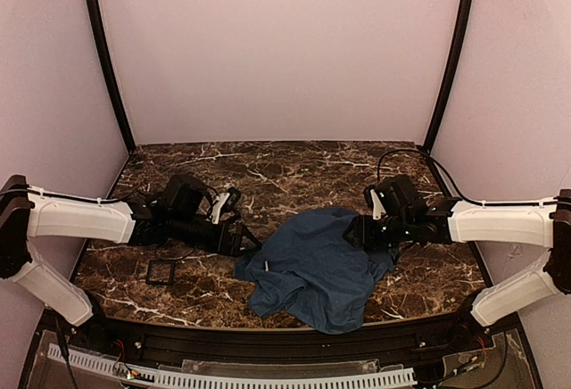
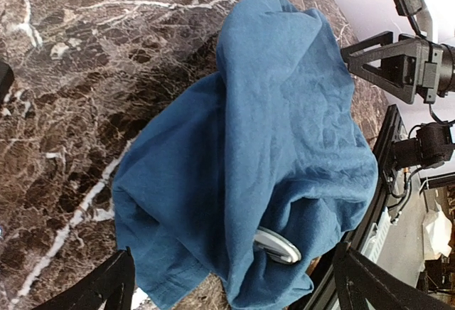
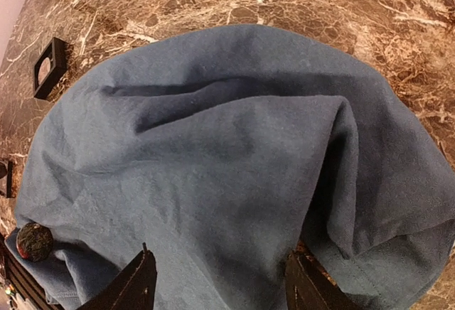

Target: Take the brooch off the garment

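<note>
On veined brown marble (image 1: 294, 170), crumpled blue cloth (image 1: 312, 268), small round pale brooch (image 2: 277, 246).

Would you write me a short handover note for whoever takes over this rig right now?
Left gripper: open, holding nothing, at the garment's left edge.
Right gripper: jaws apart over the garment's right side, no grip evident.
Brooch: pale disc half-tucked in a fold, just ahead of the left fingers.
Done: nothing; brooch not off yet.
To do: steady the garment, grasp the brooch, pull it free.
</note>
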Controlling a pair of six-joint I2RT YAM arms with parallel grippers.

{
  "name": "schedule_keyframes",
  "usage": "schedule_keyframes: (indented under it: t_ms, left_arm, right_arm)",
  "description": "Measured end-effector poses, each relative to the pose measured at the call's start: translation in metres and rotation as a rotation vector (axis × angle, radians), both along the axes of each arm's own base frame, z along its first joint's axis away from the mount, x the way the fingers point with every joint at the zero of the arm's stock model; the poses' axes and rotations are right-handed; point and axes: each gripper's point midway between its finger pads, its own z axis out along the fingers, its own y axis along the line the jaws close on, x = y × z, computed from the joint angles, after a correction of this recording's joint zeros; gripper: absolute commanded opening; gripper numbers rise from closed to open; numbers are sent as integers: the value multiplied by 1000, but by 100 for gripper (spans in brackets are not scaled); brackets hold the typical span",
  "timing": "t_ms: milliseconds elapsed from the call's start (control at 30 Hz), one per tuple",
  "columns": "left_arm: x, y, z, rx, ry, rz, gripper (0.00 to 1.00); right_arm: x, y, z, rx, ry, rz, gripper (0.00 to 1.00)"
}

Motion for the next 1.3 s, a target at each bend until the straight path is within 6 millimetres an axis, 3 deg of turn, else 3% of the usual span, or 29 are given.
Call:
schedule_keyframes:
  t_ms: [167,300,567,633,833,1133,1300]
  left_arm:
    - [-9,-6,-5,-24,32,-12,99]
    - [-10,-10,-17,-25,74,-9,90]
    - [-13,-16,-43,-10,144,-7,74]
    - [-13,-17,-44,-10,150,-6,71]
    - [-11,-19,-42,-24,143,-7,65]
    - [-12,-23,-41,-44,143,-24,61]
    - [-15,-25,-45,-40,155,-35,57]
  right_arm:
    - [-2,-4,-9,-18,16,-14,55]
    - [-2,-7,-18,-37,32,-25,44]
    - [1,-9,-23,-57,28,-35,5]
    - [2,-9,-23,-58,25,-40,0]
    - [14,-8,-21,-88,4,-35,0]
    - [55,-11,1,-75,-61,-66,0]
    - [62,-9,0,-64,-65,-63,0]
